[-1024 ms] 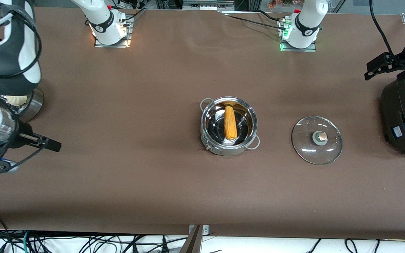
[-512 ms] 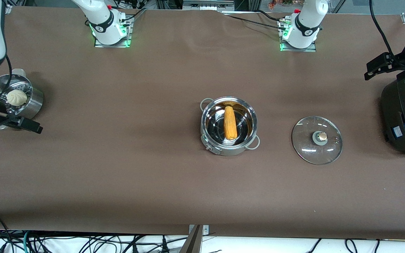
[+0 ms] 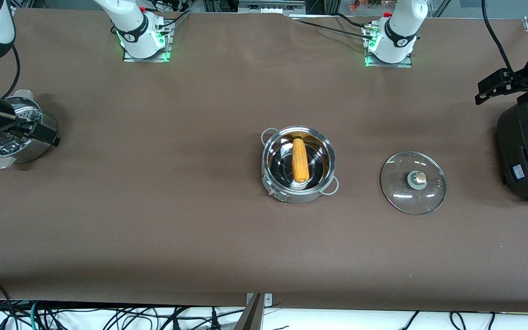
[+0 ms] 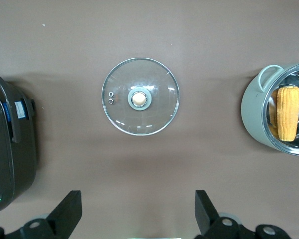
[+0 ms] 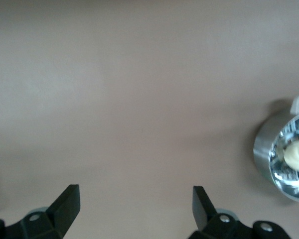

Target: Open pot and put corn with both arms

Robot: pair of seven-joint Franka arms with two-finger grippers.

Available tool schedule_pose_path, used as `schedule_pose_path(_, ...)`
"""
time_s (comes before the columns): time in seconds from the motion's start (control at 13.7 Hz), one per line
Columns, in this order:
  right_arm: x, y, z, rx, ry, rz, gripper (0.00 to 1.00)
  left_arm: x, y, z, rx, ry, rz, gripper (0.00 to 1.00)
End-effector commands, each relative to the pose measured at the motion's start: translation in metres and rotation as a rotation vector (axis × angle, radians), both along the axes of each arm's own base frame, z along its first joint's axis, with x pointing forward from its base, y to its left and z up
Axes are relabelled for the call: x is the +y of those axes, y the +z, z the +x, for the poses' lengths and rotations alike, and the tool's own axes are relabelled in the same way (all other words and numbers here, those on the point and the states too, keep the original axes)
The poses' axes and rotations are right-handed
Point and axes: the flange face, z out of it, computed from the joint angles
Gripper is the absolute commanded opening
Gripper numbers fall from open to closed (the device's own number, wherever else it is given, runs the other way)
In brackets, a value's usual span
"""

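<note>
Worktop (image 3: pixel 200 229): brown surface carrying all items, with wide bare stretches between them

Black cooker (image 3: pixel 527 156): stands at the left arm's end of the worktop, well apart from the pot

Pot (image 3: pixel 299 165): stands uncovered near the middle of the worktop, nothing over it or against it

Glass lid (image 3: pixel 413 183): lies flat on the worktop, knob upward, between the pot and the black cooker, touching neither

Steamer bowl (image 3: pixel 25 135): at the right arm's end of the worktop, partly masked in the front view by the right arm; the right wrist view shows a white bun (image 5: pixel 298 154) inside it

Corn (image 3: pixel 299 160): lies in the pot, one end resting against the inner wall farther from the front camera

Left claw (image 4: pixel 138 214): raised above bare worktop beside the glass lid, near the black cooker; fingers spread wide, holding nothing

Right claw (image 5: pixel 134 209): raised by the steamer bowl; fingers spread wide, holding nothing
</note>
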Motion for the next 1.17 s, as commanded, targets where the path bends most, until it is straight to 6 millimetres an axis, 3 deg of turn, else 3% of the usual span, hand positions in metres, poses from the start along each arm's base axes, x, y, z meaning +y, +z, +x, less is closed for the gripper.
schedule_pose_path(0.0,-0.009,0.003,-0.019,0.022,0.005,0.015,1.0,0.001,0.006,0.002,0.006,0.007,-0.02,1.0)
schedule_pose_path(0.29,-0.01,-0.002,-0.019,0.025,0.026,0.018,1.0,0.001,0.006,0.002,0.006,0.007,-0.02,1.0)
schedule_pose_path(0.44,-0.009,0.005,-0.022,0.014,0.15,0.027,1.0,0.001,0.006,0.002,0.006,0.007,-0.02,1.0)
schedule_pose_path(0.88,0.005,0.005,-0.022,0.015,0.206,0.027,1.0,0.001,0.006,0.002,0.006,0.007,-0.02,1.0)
schedule_pose_path(1.1,0.002,0.001,-0.006,0.027,0.206,0.029,1.0,0.001,0.006,0.002,0.006,0.007,-0.02,1.0)
